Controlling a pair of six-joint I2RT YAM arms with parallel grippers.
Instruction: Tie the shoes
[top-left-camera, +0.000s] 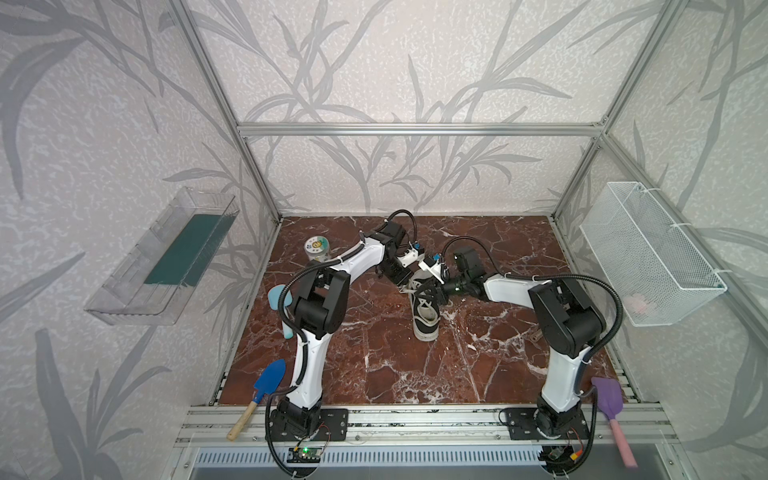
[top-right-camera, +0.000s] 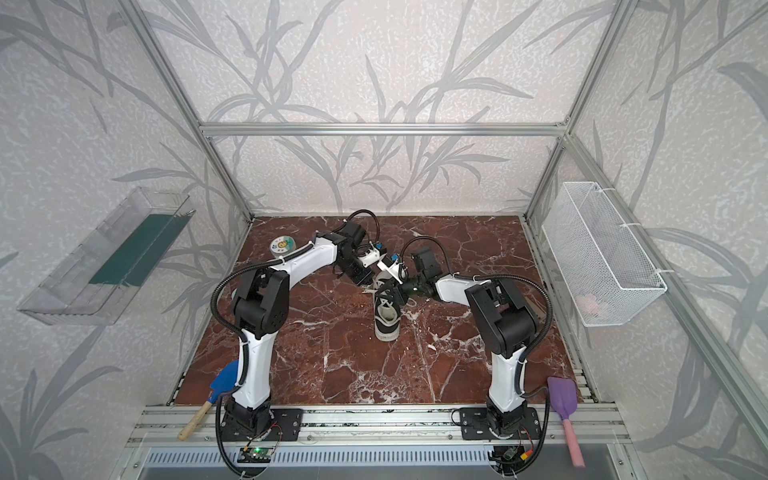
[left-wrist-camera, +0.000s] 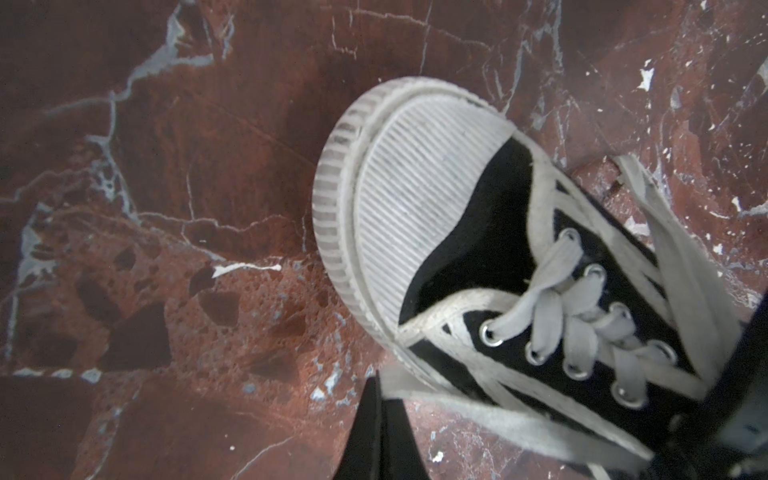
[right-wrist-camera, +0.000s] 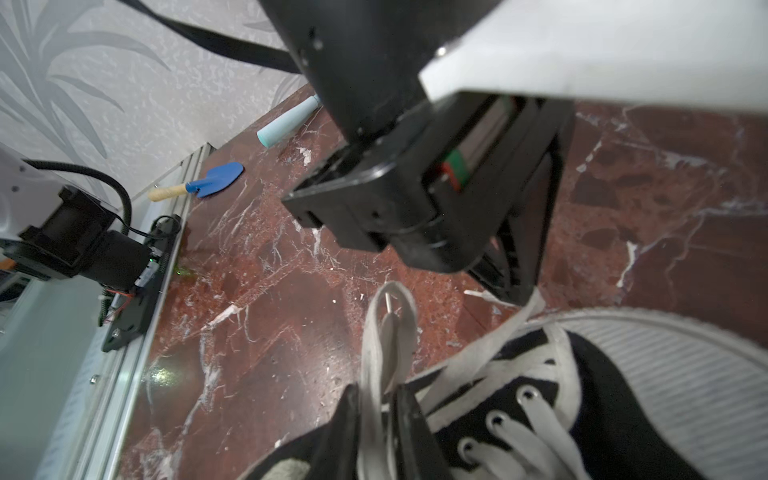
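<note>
A black canvas shoe (top-left-camera: 424, 316) (top-right-camera: 386, 316) with a white sole lies mid-table, heel toward the front; its toe cap (left-wrist-camera: 415, 199) points to the back. My left gripper (left-wrist-camera: 377, 399) (top-left-camera: 408, 286) is beside the toe end, shut on a flat white lace (left-wrist-camera: 498, 419) that runs back to the shoe. In the right wrist view the lace's end (right-wrist-camera: 532, 301) goes up into the left gripper's fingers (right-wrist-camera: 515, 266). My right gripper (right-wrist-camera: 378, 399) (top-left-camera: 433, 291) hangs over the eyelets. Its jaws stand slightly apart, and a loop of the other lace (right-wrist-camera: 388, 324) passes loosely between them.
A round tin (top-left-camera: 316, 248) stands at the back left. Near the left arm are a pale blue object (top-left-camera: 274, 297) and a blue trowel (top-left-camera: 268, 378); a purple scoop (top-left-camera: 609, 399) is front right. A wire basket (top-left-camera: 648, 253) and a clear tray (top-left-camera: 162, 257) hang on the side walls.
</note>
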